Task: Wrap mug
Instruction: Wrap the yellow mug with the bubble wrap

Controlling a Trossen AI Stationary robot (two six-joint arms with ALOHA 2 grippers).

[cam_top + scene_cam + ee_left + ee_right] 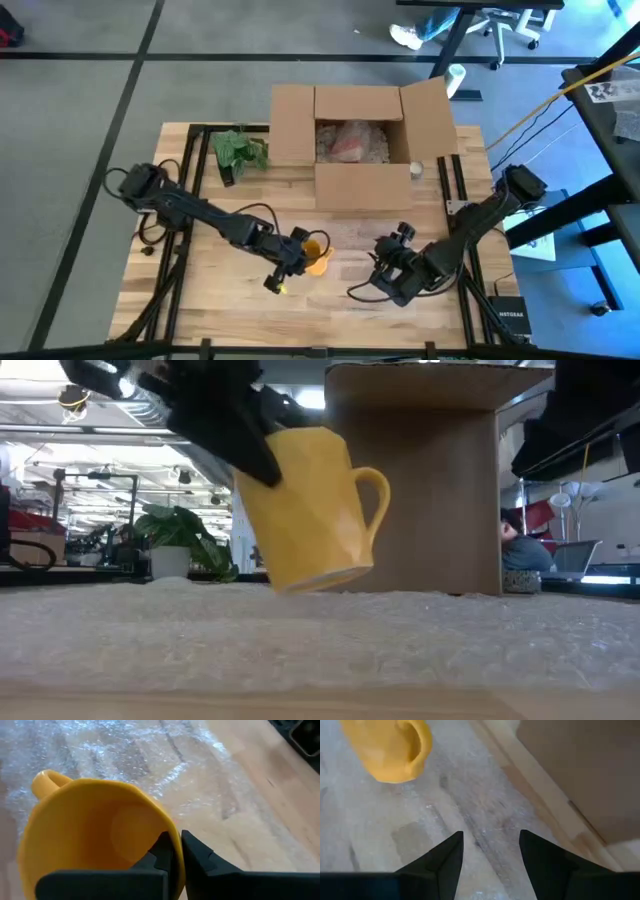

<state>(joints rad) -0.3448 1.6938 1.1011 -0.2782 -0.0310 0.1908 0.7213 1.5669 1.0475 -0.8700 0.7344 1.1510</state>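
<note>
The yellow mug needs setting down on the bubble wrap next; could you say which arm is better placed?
Left: its hand already grips the mug by the rim, tilted over the bubble wrap. The right hand waits open alongside.

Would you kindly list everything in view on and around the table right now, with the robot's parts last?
Yellow ceramic mug: one, yellow, tilted just above the bubble wrap, held by its rim.
Clear bubble wrap sheet: one, clear, spread on the front of the table.
Open cardboard box: one, brown, at the table's back, with pale padding inside.
Green leafy plant: one, green, left of the box.
Wooden table: one, light wood.
Person: one, seated in the room behind.
Left gripper: jaws clamped on the mug's rim.
Right gripper: jaws apart, low over the bubble wrap, right of the mug.
</note>
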